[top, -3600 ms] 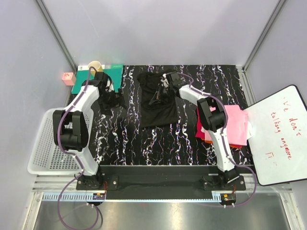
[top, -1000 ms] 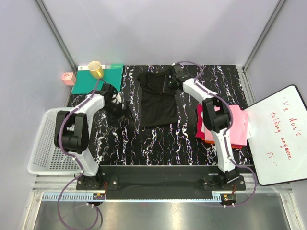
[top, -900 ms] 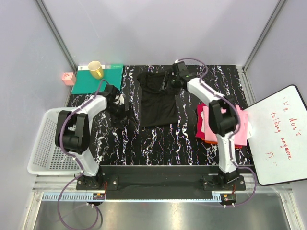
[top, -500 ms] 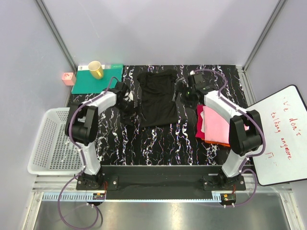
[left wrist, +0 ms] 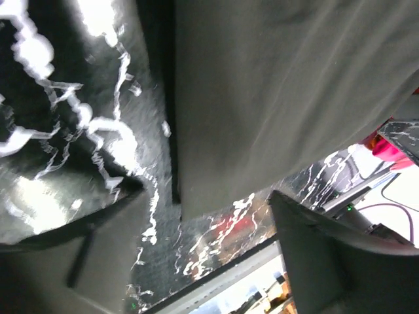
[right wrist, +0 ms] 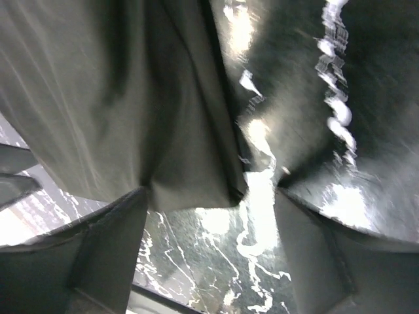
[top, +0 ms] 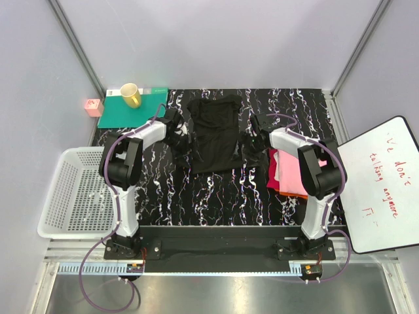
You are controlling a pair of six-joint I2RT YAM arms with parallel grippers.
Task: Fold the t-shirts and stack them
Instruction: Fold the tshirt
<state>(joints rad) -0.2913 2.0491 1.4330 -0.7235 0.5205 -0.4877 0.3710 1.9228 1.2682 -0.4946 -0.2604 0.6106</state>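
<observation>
Marbled black tabletop [top: 216,190], one flat black cloth t-shirt [top: 215,134]; left gripper [top: 185,139] and right gripper [top: 249,144] flank it, jaws spread, empty; three folded shirts [top: 293,171] stacked right.

The top camera looks steeply down from above and behind the arm bases, far enough back to take in the whole marbled table [top: 196,190]. Each wrist camera sits low and very close to that surface. The left one faces one side edge of the black t-shirt [left wrist: 281,85] and the right one the opposite edge, and all three views share this shirt.
</observation>
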